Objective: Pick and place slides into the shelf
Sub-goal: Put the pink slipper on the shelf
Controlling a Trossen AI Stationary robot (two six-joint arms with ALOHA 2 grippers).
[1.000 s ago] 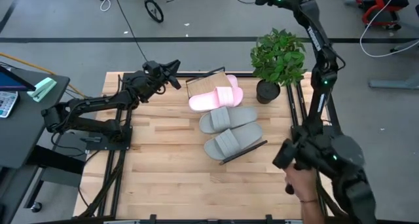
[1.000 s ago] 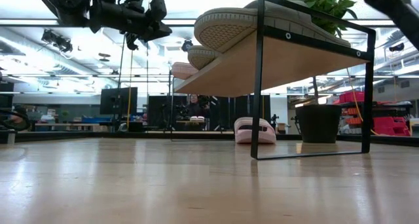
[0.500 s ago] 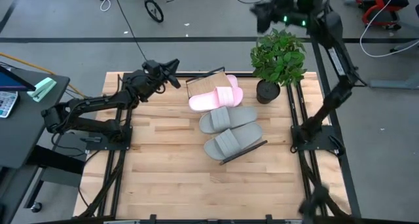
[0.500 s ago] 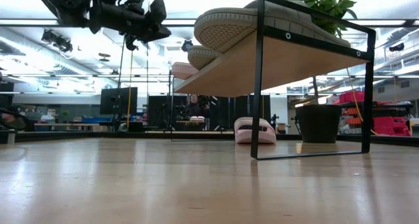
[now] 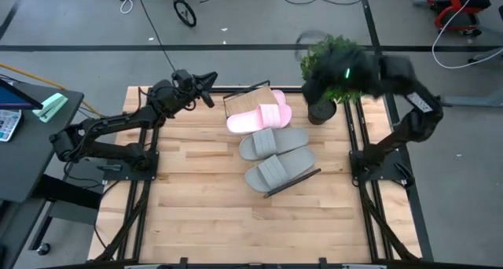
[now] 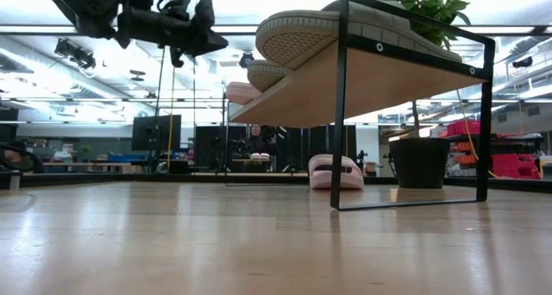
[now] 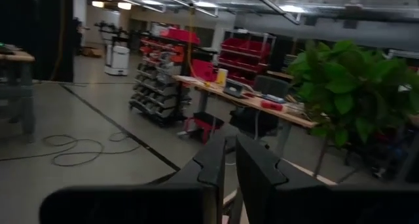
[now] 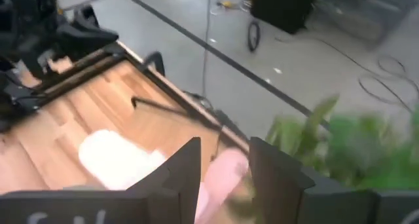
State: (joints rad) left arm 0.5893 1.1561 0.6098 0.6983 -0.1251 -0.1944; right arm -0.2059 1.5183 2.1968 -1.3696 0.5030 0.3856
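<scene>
Slides lay at the middle of the high frame; two grey ones [image 5: 277, 158] and a pink one [image 5: 256, 119] sat on the shelf [image 5: 271, 175], the second pink slide [image 6: 336, 172] on the worktop [image 5: 196, 206] beneath; the left claw [image 5: 206, 84] hovered upper left of the shelf, nearly shut, holding nothing; the right claw [image 8: 219, 165] hung over the potted plant [image 5: 334, 64] at upper right, fingers parted, empty.
</scene>
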